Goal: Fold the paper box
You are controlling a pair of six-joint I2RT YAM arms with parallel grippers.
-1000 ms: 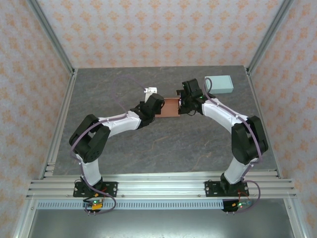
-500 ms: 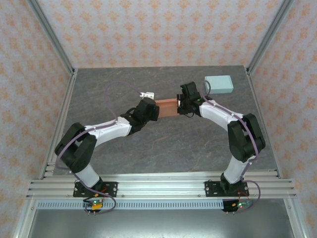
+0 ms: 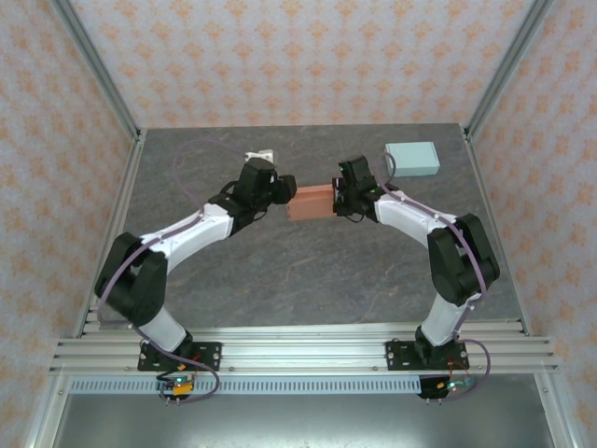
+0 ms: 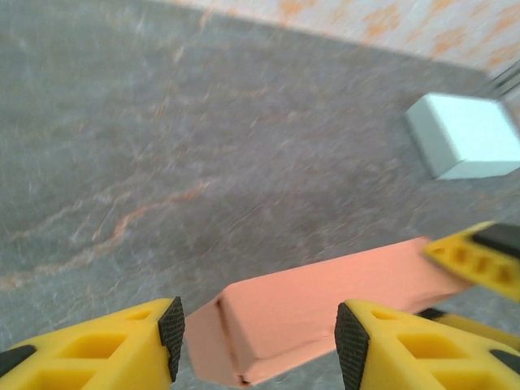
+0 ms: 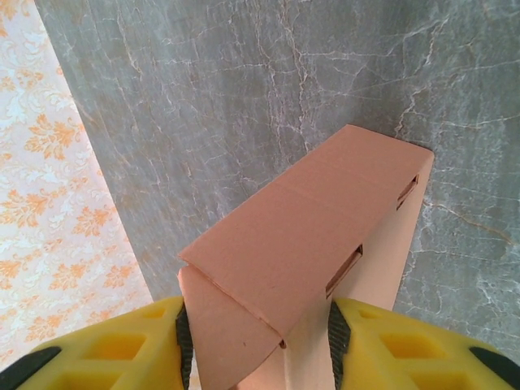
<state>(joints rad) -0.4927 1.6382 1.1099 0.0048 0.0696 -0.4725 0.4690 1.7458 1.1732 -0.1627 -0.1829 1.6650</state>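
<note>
**Box** (image 3: 311, 200): orange-brown paper, folded up into a long closed block. It is held level and lengthwise between the two arms, over the far middle of the bench. The right wrist view (image 5: 325, 236) shows slots with tucked tabs along one long edge and a slanted flap at the near end. The left wrist view (image 4: 325, 309) shows its other end, with a seam down the corner.

**Left jaws**: on the left arm (image 3: 201, 224), at the box's left end. They stand apart, wider than the box. The black pads (image 4: 172, 325) flank the box end, and a sliver of bench shows between the left-hand pad and the paper. There is no grip.

**Right jaws**: on the right arm (image 3: 410, 219), at the box's right end. They are closed on the box, with the pads (image 5: 185, 341) pressed against its two sides and the box running away from the camera. One yellow finger (image 4: 475, 256) shows at the far end of the box in the left wrist view.

**Bench** (image 3: 308, 280): grey stone-patterned top with pale veins.

**Case** (image 3: 413, 158): pale blue-green and rectangular, lying flat near the far right corner of the bench, apart from the box. It is also seen at (image 4: 465, 134).

**Walls** (image 3: 280, 56): pale paper with an orange motif, on three sides.

**Rail** (image 3: 298, 350): aluminium, at the near edge, carrying both arm bases.
</note>
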